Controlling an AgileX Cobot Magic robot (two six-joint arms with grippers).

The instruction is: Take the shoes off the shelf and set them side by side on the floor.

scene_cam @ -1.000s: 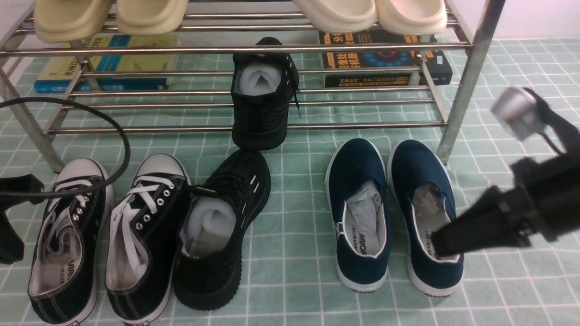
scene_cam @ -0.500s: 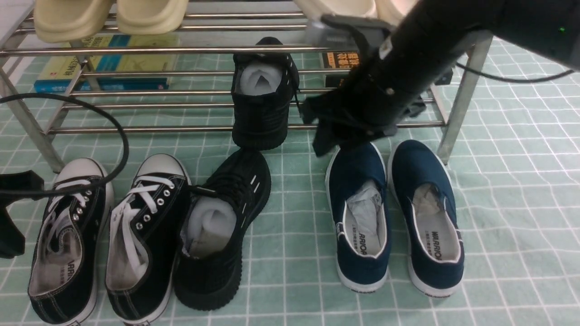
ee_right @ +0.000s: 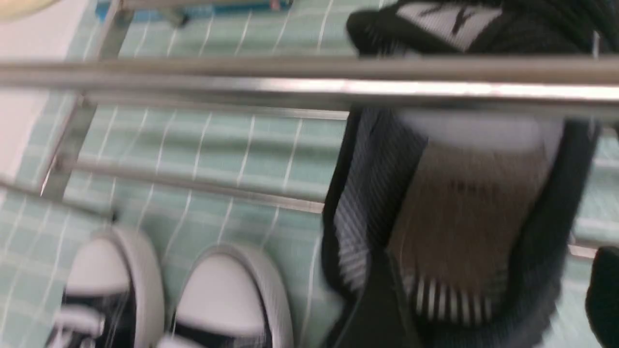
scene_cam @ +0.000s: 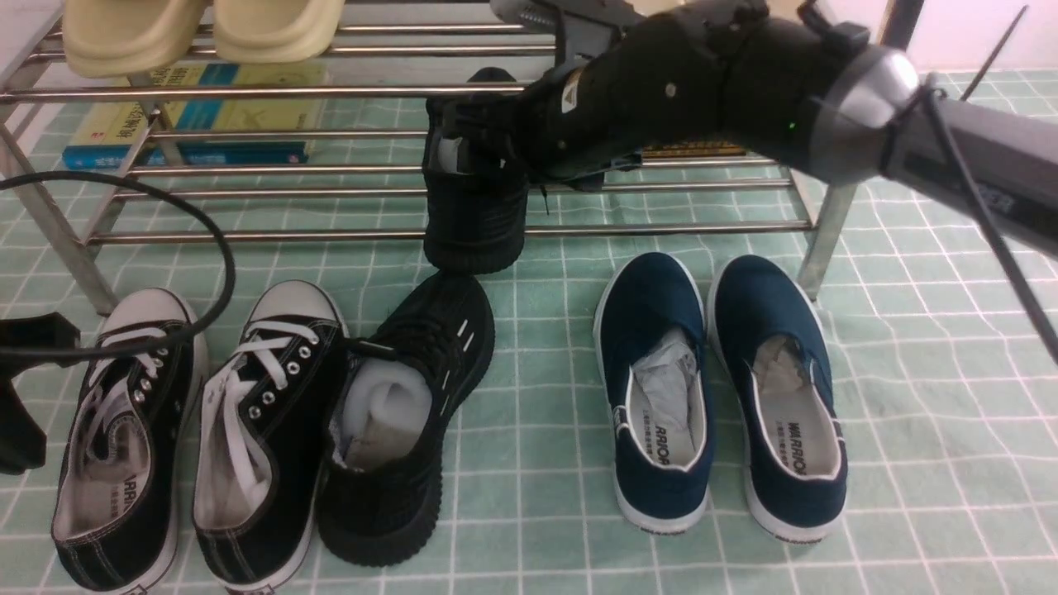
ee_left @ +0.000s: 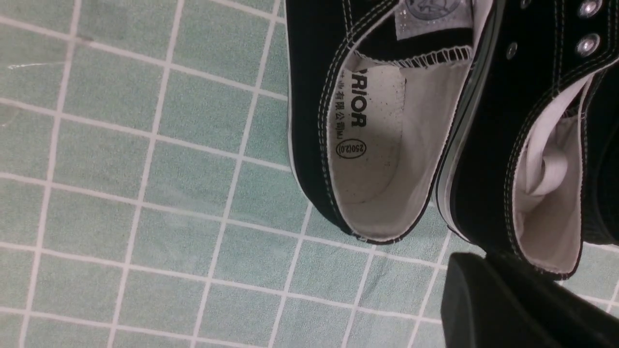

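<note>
One black mesh shoe [scene_cam: 475,215] stands on the lower tier of the silver shelf [scene_cam: 661,229], its heel opening towards me. Its mate [scene_cam: 405,413] lies on the green grid floor [scene_cam: 909,413] just in front, toe angled towards the shelf. My right gripper [scene_cam: 475,136] reaches in from the right over the shelf shoe's heel. In the blurred right wrist view the shoe's heel [ee_right: 464,217] sits between the open fingers [ee_right: 382,304], under a shelf rail [ee_right: 242,79]. My left gripper [ee_left: 483,290] hangs low at the far left [scene_cam: 21,397], shut and empty, beside a canvas sneaker's heel.
Black canvas sneakers with white toe caps [scene_cam: 124,430] [scene_cam: 256,430] lie left of the floor shoe. Navy slip-ons [scene_cam: 661,388] [scene_cam: 777,388] lie to its right. Cream slippers [scene_cam: 198,29] sit on the top tier, books [scene_cam: 190,116] behind the shelf. A black cable [scene_cam: 223,273] loops at the left.
My right arm has swung from the low right up and left to the shoe on the shelf, and its jaws have opened. The left arm and all shoes stay put.
</note>
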